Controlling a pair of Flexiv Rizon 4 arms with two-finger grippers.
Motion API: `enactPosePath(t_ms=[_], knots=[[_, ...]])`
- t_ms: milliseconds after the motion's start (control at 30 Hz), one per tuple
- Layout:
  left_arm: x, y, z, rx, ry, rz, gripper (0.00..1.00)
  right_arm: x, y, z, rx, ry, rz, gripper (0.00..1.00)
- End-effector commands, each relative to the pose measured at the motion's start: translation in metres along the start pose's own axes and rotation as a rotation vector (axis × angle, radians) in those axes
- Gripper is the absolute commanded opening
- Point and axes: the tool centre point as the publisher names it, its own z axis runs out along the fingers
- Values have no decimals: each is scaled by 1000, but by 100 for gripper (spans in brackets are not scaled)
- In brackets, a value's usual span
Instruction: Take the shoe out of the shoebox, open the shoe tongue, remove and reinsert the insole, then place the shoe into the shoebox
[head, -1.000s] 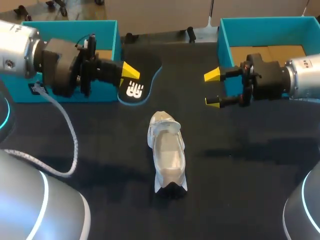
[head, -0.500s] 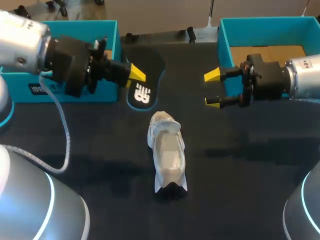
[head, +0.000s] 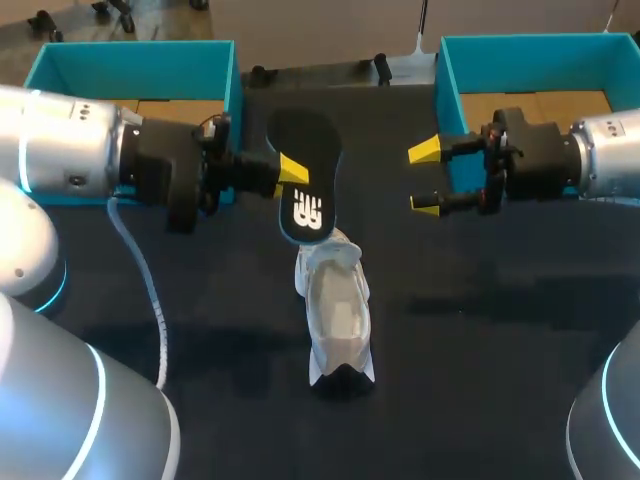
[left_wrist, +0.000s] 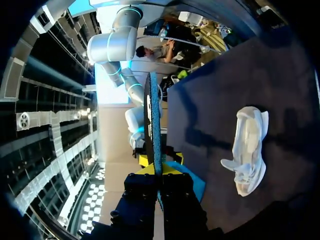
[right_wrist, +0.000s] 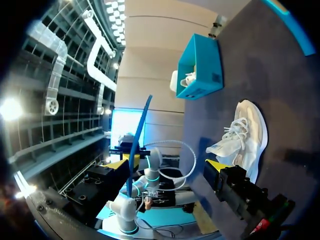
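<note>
**Item 1. Shoe** (head: 336, 312): pale, low-cut. It lies lengthwise on the dark table (head: 520, 350), near the middle, with one end toward the robot and its opening facing up as far as the head view shows. Nothing grips it.
- Handling (judged): light, with a soft upper that would crumple under a pinch and a body likely to skid on the table.
- Best hold (judged): the firmer heel collar or the sidewall beside the opening.

**Item 2. Insole** (head: 306, 178): black with a blue edge, out of the shoe and held in the air.
- The left wrist view shows it edge-on, rising from between the fingers.
- In the head view its printed end hangs over the shoe's far end. Whether the two touch cannot be told.
- Handling (judged): thin, light and bendy, so it is likely to flop or buckle if pushed from one edge. It should go in wide end first, and be pressed flat afterwards.

**Item 3. Left gripper** (head: 290, 170): clamped on the insole's side edge, with nothing else in it.

**Item 4. Right gripper** (head: 426, 178): fingers spread and empty. It hovers above the table beyond and to the right of the shoe, well apart from it, and is free to steady the heel.

**Item 5. Left teal box** (head: 130, 62) and **right teal box** (head: 530, 52): at the table's far corners, both open-topped. Which one will receive the shoe cannot be told.
</note>
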Motion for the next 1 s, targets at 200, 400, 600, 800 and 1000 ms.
enactPosePath(t_ms=[200,400,600,800,1000], knots=[[23,21,27,-139,-37,173,0,0,0,2,-1,-3,1,100],[27,21,28,-154,-45,191,0,0,0,2,-1,-3,1,100],[27,21,28,-154,-45,191,0,0,0,2,-1,-3,1,100],[32,27,38,-146,-53,224,0,0,0,2,-1,-3,1,100],[42,45,54,-136,-105,190,0,0,0,2,-1,-3,1,100]])
